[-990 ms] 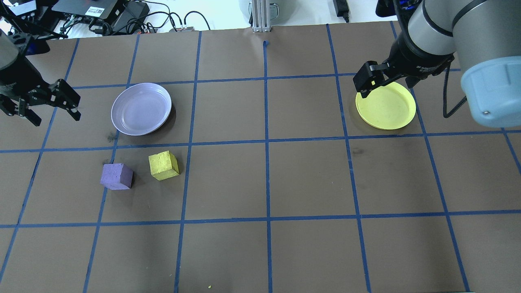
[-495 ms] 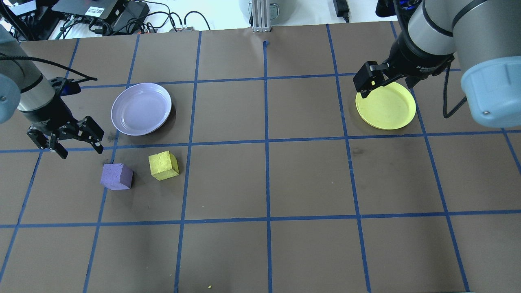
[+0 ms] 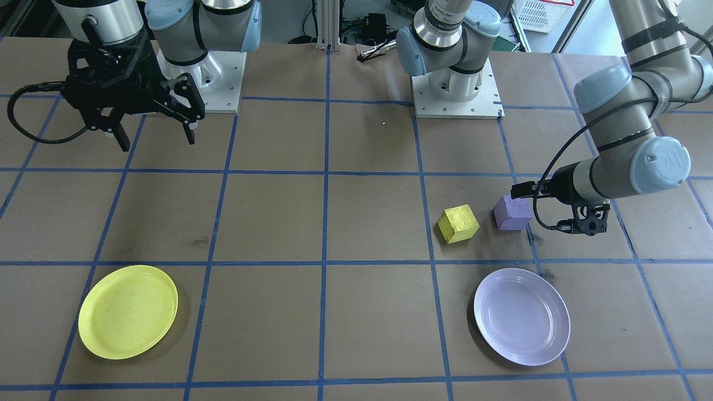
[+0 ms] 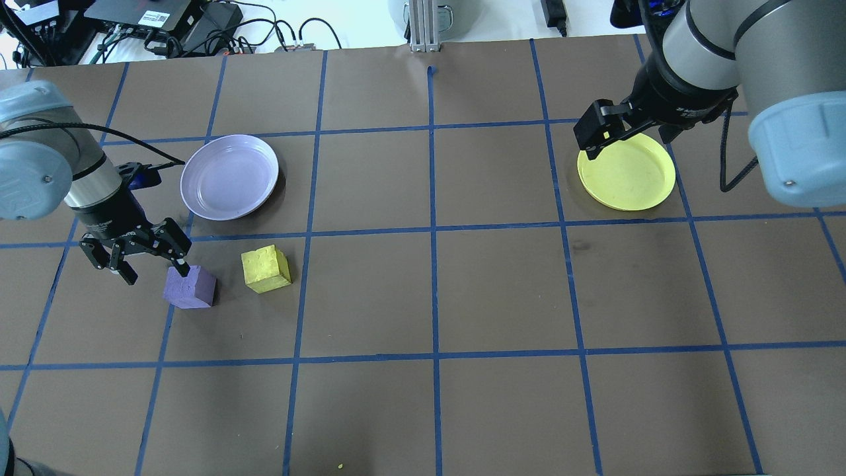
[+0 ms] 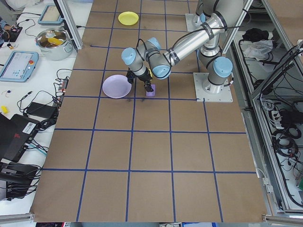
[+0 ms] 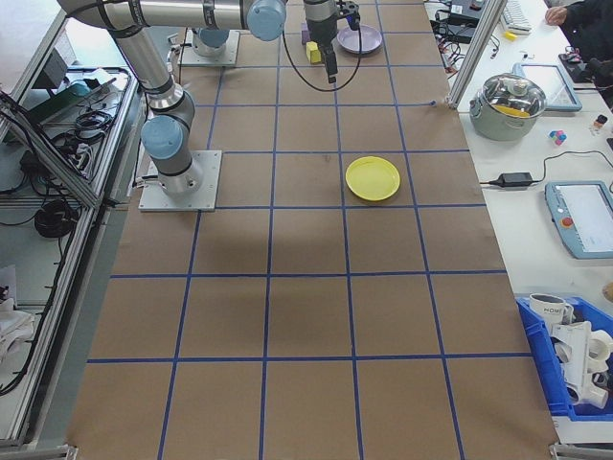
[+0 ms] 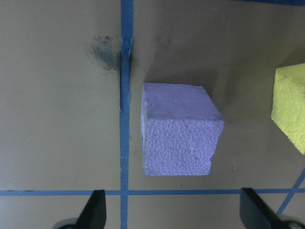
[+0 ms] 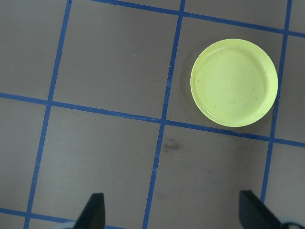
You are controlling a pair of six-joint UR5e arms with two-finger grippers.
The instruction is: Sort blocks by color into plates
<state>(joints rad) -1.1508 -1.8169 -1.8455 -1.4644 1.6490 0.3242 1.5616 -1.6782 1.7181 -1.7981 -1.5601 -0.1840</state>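
L gripper (image 4: 151, 261) open by purple block (image 4: 190, 287); no text.

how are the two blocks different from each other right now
The purple block is light purple; the yellow block is bright yellow. The purple block has the open left gripper right beside it; the yellow block has no gripper near it. Both are small rough cubes of similar size, resting on the table outside either plate.
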